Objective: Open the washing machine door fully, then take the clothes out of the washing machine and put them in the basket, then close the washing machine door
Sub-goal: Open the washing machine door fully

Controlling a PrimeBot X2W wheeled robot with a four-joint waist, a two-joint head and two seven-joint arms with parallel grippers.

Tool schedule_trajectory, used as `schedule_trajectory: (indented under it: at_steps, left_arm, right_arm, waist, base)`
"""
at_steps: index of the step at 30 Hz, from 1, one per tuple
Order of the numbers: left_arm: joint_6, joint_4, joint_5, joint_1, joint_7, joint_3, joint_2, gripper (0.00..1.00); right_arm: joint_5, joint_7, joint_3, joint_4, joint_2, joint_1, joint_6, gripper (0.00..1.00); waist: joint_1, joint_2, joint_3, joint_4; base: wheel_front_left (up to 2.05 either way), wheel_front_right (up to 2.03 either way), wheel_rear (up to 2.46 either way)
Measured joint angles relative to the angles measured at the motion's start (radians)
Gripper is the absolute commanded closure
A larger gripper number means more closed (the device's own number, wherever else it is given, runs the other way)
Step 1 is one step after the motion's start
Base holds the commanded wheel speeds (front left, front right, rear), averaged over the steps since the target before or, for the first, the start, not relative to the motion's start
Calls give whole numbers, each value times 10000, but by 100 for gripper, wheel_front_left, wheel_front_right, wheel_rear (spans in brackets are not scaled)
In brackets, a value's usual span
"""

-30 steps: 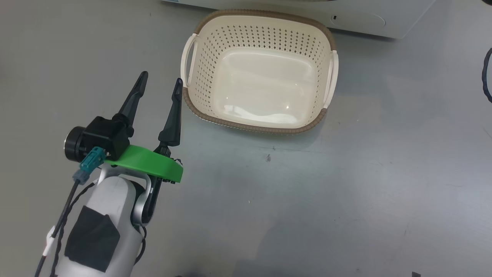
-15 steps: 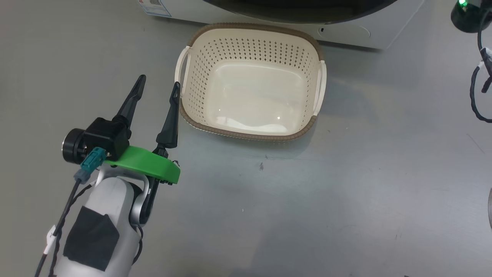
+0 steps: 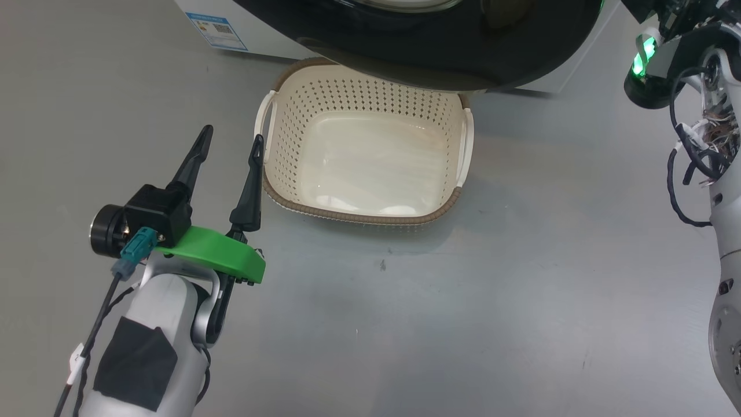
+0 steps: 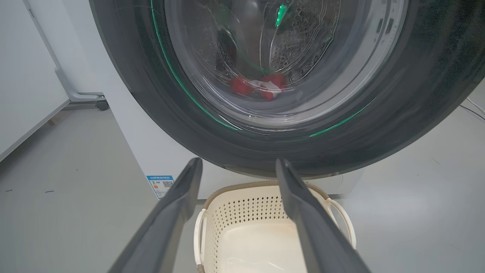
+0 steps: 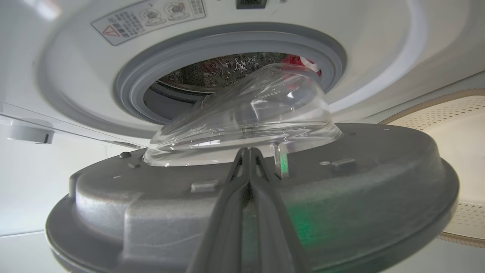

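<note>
1. Two grippers, both mine. My left gripper [image 3: 232, 134] has its jaws spread wide with nothing between them. It hangs over the grey floor [image 3: 463, 301], fingers pointing toward the washing machine [image 3: 266, 46].
2. One basket [image 3: 347, 215], cream with a brown rim. It stands on the floor in front of the machine, just to the right of my left gripper. In the head view the tip of my inner finger lies close by its left handle; whether they touch I cannot tell. In the left wrist view the basket [image 4: 246, 185] sits low, beyond and between my two fingers.
3. One washing machine door [image 3: 440, 52], with a glossy black rim. It is swung partly out from the machine and overhangs the far edge of the basket. Its outer face is toward my left gripper [image 4: 239, 162].
4. My right gripper [image 5: 248, 149] has its fingers pressed together, gripping nothing. They lie along the door's grey inner face [image 5: 379, 182], tips at the foot of the clear glass bowl [image 5: 246, 113].
5. One lot of clothes [image 4: 265, 83], red with some white. They lie inside the drum, behind the door glass and well beyond my left gripper. From the right wrist a red patch [image 5: 299, 60] shows past the bowl.
6. One blue label [image 3: 217, 29], low on the machine's white front, left of the door.
</note>
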Motion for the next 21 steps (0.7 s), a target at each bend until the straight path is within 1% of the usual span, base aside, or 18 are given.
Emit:
schedule_trajectory:
  at_steps: [6, 8, 15, 16, 21]
  left_arm:
    - [0, 127, 0, 122, 0, 40, -4, 0]
    - [0, 209, -2, 167, 2, 59, -4, 0]
    - [0, 374, -21, 344, 0, 107, -10, 0]
    - [0, 435, -21, 400, 2, 115, -12, 0]
    - [0, 637, -25, 710, 2, 169, -12, 0]
  right_arm:
    - [151, 445, 77, -10, 75, 457, 159, 100]
    - [173, 610, 107, -17, 119, 603, 163, 100]
    - [217, 1057, 384, -125, 343, 1149, 257, 100]
    - [226, 1172, 472, -159, 424, 1338, 324, 100]
    - [234, 1390, 692, -284, 619, 1789, 326, 100]
  waist:
    - [0, 0, -268, -37]
    - [0, 0, -363, -46]
    - [0, 0, -702, -78]
    - [-1, 0, -816, -83]
    - [-1, 0, -1117, -109]
  base:
    - [0, 0, 0]
    - [0, 0, 0]
    - [0, 0, 0]
    - [0, 0, 0]
    - [0, 0, 0]
